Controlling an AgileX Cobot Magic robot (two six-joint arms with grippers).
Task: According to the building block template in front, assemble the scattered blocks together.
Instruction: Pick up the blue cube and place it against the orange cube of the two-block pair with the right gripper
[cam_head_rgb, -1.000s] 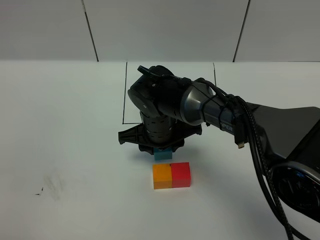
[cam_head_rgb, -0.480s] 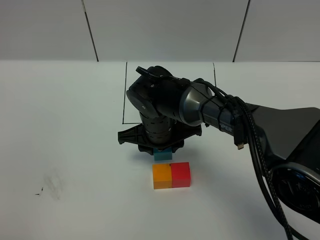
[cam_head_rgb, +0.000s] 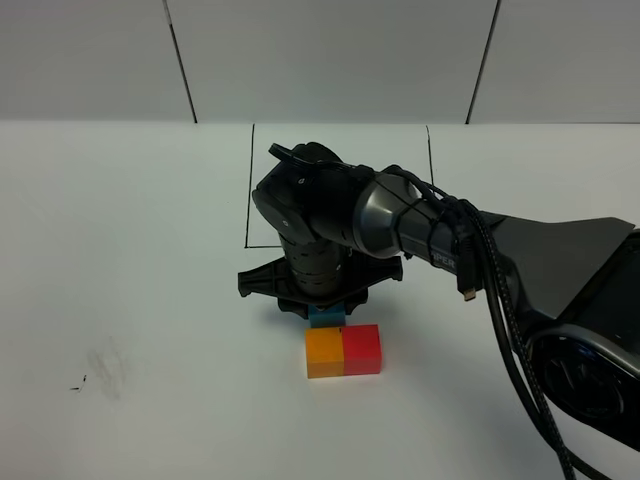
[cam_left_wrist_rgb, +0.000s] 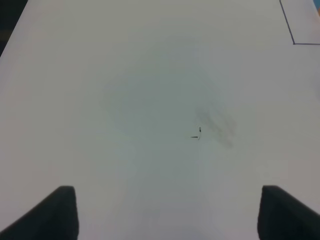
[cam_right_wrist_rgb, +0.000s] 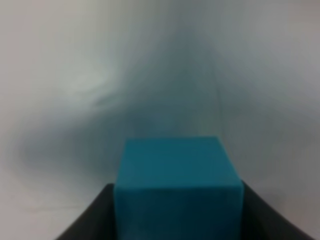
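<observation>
The orange cube and the red cube sit side by side, touching, on the white table. The light blue cube is right behind the orange one, under my right gripper. In the right wrist view the blue cube fills the gap between the dark fingers, which press on both its sides. The template's drawn black rectangle shows behind the arm; its cubes are hidden by the arm. My left gripper is open and empty above bare table.
The right arm reaches in from the right across the table's middle. A grey smudge with a small dark mark lies at the front left and also shows in the left wrist view.
My right gripper with the blue cube has come slightly nearer to the orange cube. The orange and red cubes have not moved.
</observation>
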